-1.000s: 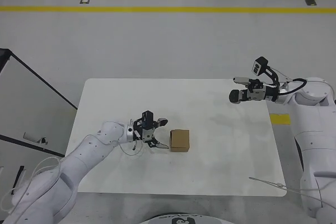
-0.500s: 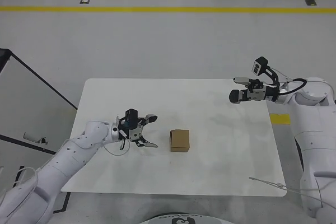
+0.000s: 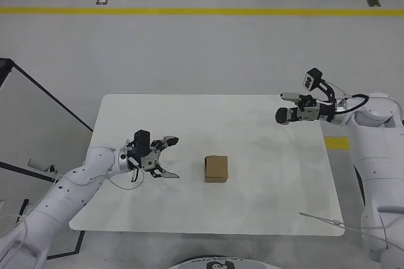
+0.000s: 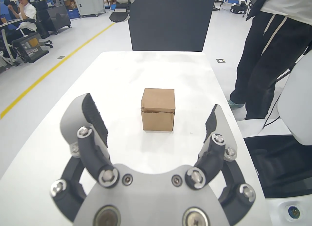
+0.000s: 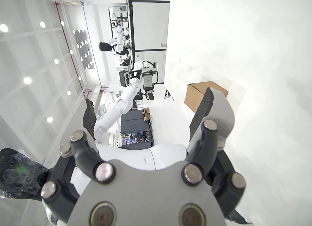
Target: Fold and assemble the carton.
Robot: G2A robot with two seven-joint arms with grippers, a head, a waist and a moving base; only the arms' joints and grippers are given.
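Note:
A small brown carton [image 3: 216,169] stands closed as a cube near the middle of the white table [image 3: 269,202]. My left gripper [image 3: 170,158] is open and empty, a short way to the left of the carton, with a gap of bare table between them. In the left wrist view the carton [image 4: 158,109] sits ahead of the spread fingers [image 4: 93,114]. My right gripper [image 3: 280,115] hangs open and empty above the table's far right part; in its own view the carton [image 5: 198,95] lies partly behind one finger [image 5: 207,107].
A dark-framed panel and cabinet [image 3: 13,128] stand left of the table. A person [image 4: 270,41] stands beside the table's near right side in the left wrist view. A thin cable [image 3: 330,222] lies over the front right corner.
My left gripper has drawn back leftward from right beside the carton, leaving it standing on the table. The right arm has not moved.

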